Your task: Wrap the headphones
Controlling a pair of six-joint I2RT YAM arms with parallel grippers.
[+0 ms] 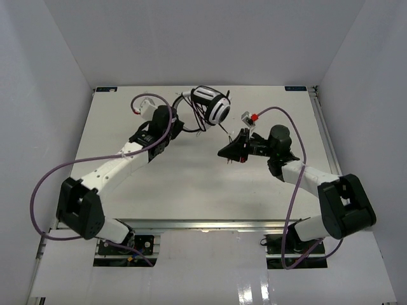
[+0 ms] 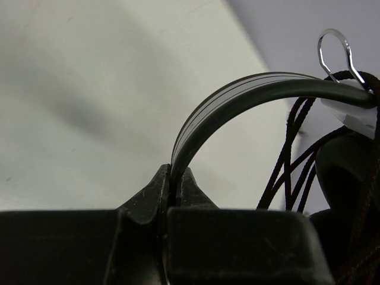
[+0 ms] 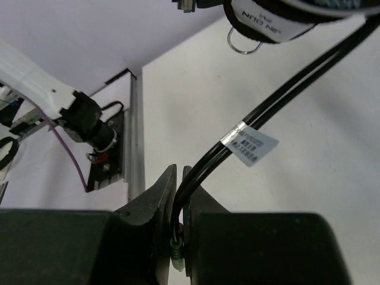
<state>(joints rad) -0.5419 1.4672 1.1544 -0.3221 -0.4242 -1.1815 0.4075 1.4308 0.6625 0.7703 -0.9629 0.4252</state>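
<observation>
The headphones [image 1: 215,105] hang over the far middle of the table, white ear cups with black pads stacked together. My left gripper [image 1: 180,126] is shut on the arched headband [image 2: 237,95], which rises from between its jaws [image 2: 176,178]. Thin black cord strands [image 2: 291,166] dangle beside an ear pad [image 2: 350,178]. My right gripper [image 1: 224,152] sits to the lower right of the headphones. It [image 3: 179,181] is shut on the doubled black cord [image 3: 285,89] near its plug end. The cord carries a white label [image 3: 252,144] and runs up to the ear cup [image 3: 267,21].
A metal wire loop [image 2: 333,52] sticks out by the headband's end. Purple robot cables [image 1: 289,114] arc above both arms. The table's metal side rail [image 3: 135,136] and the left arm's white link [image 3: 35,83] show in the right wrist view. White walls enclose the table [image 1: 191,184].
</observation>
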